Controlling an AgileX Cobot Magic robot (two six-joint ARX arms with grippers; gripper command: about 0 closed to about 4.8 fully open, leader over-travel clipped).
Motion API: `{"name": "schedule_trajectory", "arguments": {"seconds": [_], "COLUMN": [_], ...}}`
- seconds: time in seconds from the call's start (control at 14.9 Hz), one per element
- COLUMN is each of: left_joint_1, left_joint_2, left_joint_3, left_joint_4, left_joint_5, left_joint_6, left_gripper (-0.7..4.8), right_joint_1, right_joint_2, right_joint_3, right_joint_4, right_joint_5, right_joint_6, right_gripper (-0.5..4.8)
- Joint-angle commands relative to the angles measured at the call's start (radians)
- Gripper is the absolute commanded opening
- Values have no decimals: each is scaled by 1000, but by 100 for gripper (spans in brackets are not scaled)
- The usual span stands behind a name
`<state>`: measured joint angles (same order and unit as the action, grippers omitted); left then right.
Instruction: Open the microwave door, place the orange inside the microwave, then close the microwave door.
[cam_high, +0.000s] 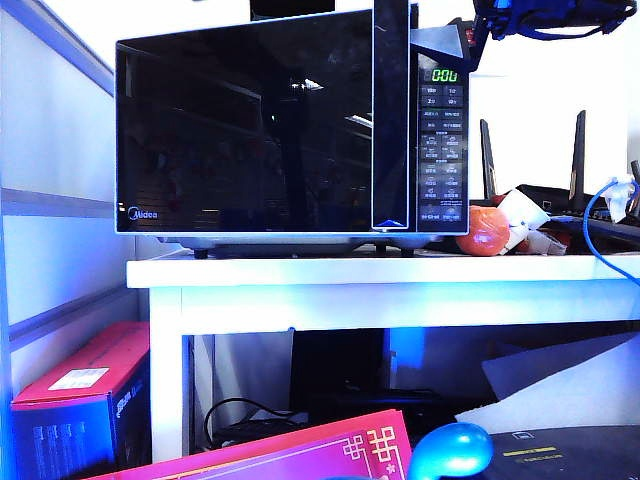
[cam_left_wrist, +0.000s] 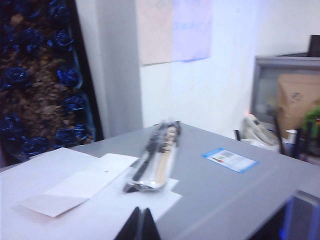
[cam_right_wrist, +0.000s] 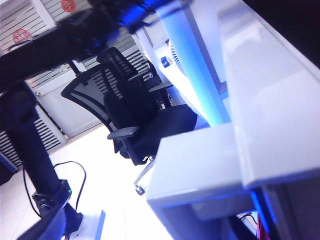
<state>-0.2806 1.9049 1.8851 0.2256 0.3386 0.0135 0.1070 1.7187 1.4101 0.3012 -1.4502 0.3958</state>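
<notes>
The microwave (cam_high: 440, 130) stands on a white table (cam_high: 380, 272), and its glossy black door (cam_high: 245, 125) lies flat across the front. The green display and a column of buttons are on its right side. The orange (cam_high: 487, 231) rests on the table just right of the microwave, touching a crumpled white paper cup (cam_high: 522, 212). My left gripper (cam_left_wrist: 141, 220) is shut with nothing in it, above white paper on a grey desk, and none of the task's things show in its view. A finger of my right gripper shows at the microwave's upper right corner. A dark blue arm part (cam_high: 540, 18) hangs above the microwave's right corner.
Black router antennas (cam_high: 578, 150) and a blue cable (cam_high: 600, 225) stand behind the orange. A red and blue box (cam_high: 85, 410) sits on the floor at the left. A wrapped pen pack (cam_left_wrist: 155, 157) lies on the grey desk. Black office chairs (cam_right_wrist: 135, 115) stand beyond the table's leg (cam_right_wrist: 200, 170).
</notes>
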Motion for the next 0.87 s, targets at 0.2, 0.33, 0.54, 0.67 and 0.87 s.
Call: {"name": "schedule_trajectory", "arguments": {"seconds": [0.2, 0.33, 0.54, 0.67, 0.87], "left_joint_1": [-16, -16, -16, -16, -16], "left_joint_2": [54, 68, 77, 89, 101], "left_joint_3": [3, 3, 3, 3, 3], "left_joint_4": [76, 61, -9, -47, -75], "left_joint_5": [-40, -40, -40, -39, -21], "left_joint_6": [5, 5, 5, 5, 5], "left_gripper": [-5, -5, -5, -5, -5], "right_joint_1": [29, 33, 33, 33, 27], "right_joint_2": [-28, -28, -28, -28, -28], "right_joint_3": [18, 18, 18, 18, 18], "right_joint_4": [77, 78, 77, 77, 77], "right_joint_5": [-75, -75, -75, -75, -73], "right_joint_6": [-2, -2, -1, 4, 5], "right_gripper": [398, 398, 399, 399, 472]}}
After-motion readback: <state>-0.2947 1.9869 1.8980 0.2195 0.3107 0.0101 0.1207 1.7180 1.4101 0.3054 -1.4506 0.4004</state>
